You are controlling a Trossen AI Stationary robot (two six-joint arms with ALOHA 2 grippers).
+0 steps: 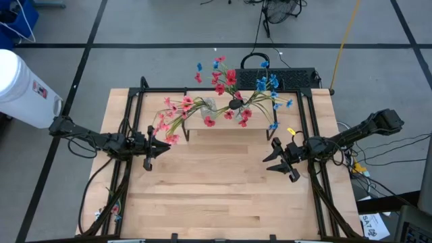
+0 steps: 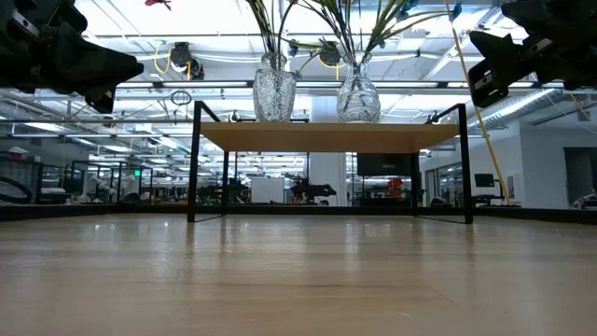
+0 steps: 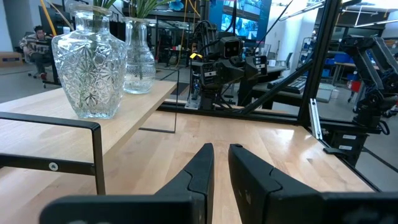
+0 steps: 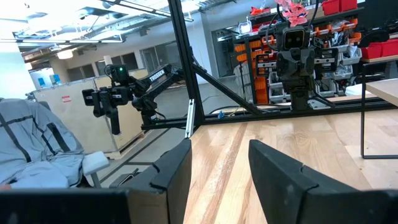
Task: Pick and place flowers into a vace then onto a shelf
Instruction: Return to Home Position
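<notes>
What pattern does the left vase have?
Cut-glass starbursts on the left vase; left wrist view.

High view looked straight down on the whole table, shelf (image 1: pixel 196 120) ahead of left gripper (image 1: pixel 156 146) and right gripper (image 1: pixel 273 159). Low view sat at tabletop height, facing the shelf front-on. Wrist views faced each other across the table. Left one had the shelf close alongside, right one possibly just its edge.

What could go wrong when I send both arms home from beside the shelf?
The pink flowers droop past the left end of the shelf, close to the left gripper. A rising arm could snag a stem and tip the left vase. This glass vase stands near that end, so a tug might topple it off. Some blue blossoms hang near the right gripper, whose open fingers could catch them.
</notes>
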